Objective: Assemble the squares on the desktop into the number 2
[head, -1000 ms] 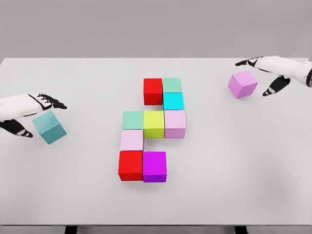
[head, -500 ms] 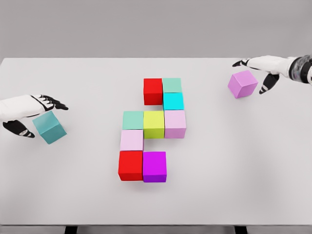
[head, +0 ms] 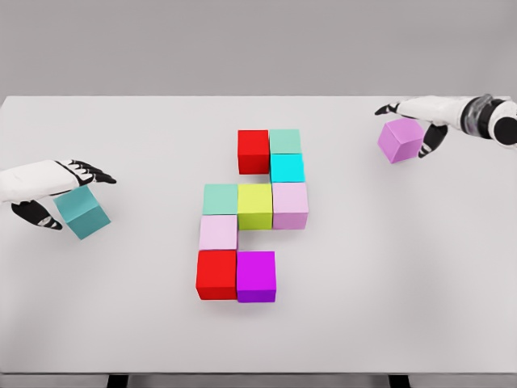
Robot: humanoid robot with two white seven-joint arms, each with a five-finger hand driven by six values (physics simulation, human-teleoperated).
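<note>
Several coloured cubes sit joined at the table's middle: a red cube (head: 254,151) and pale green cube (head: 285,141) on top, a cyan cube (head: 287,167), then a mint, yellow-green cube (head: 255,205) and pink row, a pale pink cube (head: 218,232), and a red cube (head: 216,274) beside a magenta cube (head: 257,276). A teal cube (head: 81,212) lies tilted at the left, with my left hand (head: 60,192) spread over it, thumb on its near side. A violet cube (head: 401,140) lies far right; my right hand (head: 410,121) is over its top, fingers spread around it.
The white table (head: 388,275) spans the view, its far edge meeting a grey wall. Both loose cubes lie well apart from the central group.
My right hand has moved left and down onto the violet cube. My left hand has slid slightly right over the teal cube. The cubes have not moved.
</note>
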